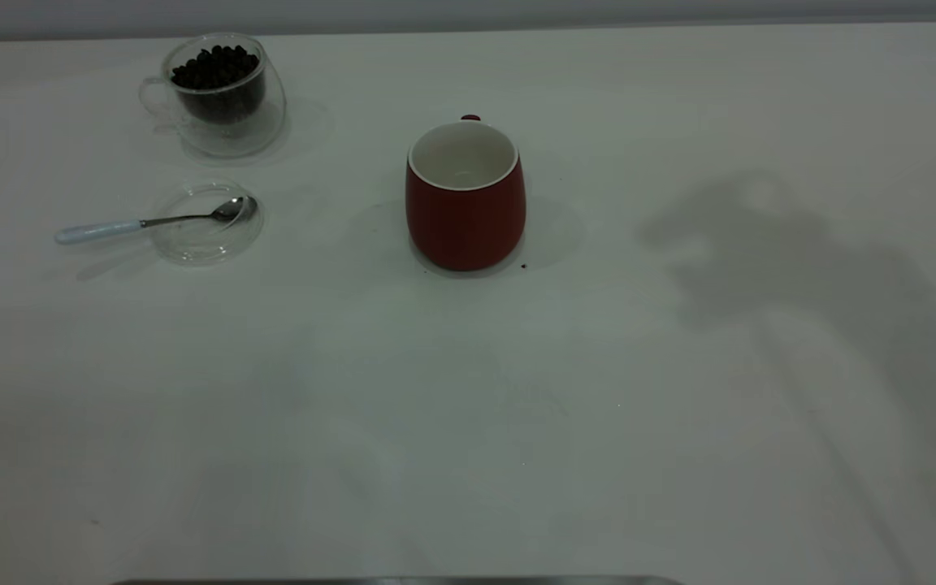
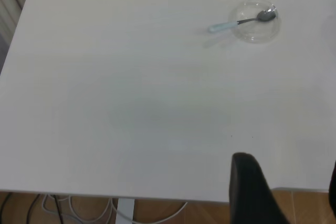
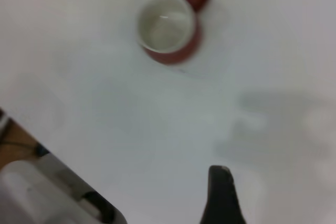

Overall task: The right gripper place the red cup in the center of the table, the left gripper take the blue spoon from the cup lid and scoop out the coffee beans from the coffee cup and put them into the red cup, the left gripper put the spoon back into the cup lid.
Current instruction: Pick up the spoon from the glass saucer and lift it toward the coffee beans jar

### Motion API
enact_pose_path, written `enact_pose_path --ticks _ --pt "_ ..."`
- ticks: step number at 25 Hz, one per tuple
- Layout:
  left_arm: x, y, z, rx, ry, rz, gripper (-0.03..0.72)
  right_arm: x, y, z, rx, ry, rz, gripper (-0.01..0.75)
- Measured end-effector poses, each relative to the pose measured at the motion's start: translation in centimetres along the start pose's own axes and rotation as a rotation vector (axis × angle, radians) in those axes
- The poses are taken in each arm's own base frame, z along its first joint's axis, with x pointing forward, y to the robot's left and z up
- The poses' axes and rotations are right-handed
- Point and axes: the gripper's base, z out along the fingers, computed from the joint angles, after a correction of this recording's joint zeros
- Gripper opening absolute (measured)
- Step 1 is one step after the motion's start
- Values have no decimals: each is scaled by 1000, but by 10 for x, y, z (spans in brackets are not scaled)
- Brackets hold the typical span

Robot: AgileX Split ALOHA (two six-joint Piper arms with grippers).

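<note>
The red cup (image 1: 465, 195) stands upright near the middle of the table (image 1: 468, 406), white inside, handle on the far side; the right wrist view shows the red cup (image 3: 168, 27) from above. The blue spoon (image 1: 151, 222) lies with its bowl in the cup lid (image 1: 204, 223) and its pale handle sticking out leftward. Behind it the coffee cup (image 1: 220, 93) holds the coffee beans (image 1: 216, 69). Neither gripper shows in the exterior view. My left gripper (image 2: 289, 182) hangs open over the table's near edge, far from the spoon (image 2: 241, 22). My right gripper (image 3: 273, 195) shows one finger (image 3: 220, 195), apart from the red cup.
A shadow of an arm falls on the table's right side (image 1: 777, 244). A tiny dark speck (image 1: 524, 266) lies by the red cup's base. The left wrist view shows the table edge with cables (image 2: 105, 208) and a wooden floor below.
</note>
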Motion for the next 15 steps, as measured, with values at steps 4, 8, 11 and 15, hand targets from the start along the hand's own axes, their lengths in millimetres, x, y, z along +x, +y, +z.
enact_pose_path --ticks 4,8,11,15 --pt "0 0 0 0 0 0 422 52 18 -41 109 14 66 585" --pt "0 0 0 0 0 -1 422 123 33 -42 170 116 137 585" --pt "0 0 0 0 0 -1 422 174 41 -26 191 198 189 585" --pt "0 0 0 0 0 -1 422 228 48 -2 207 241 250 585"
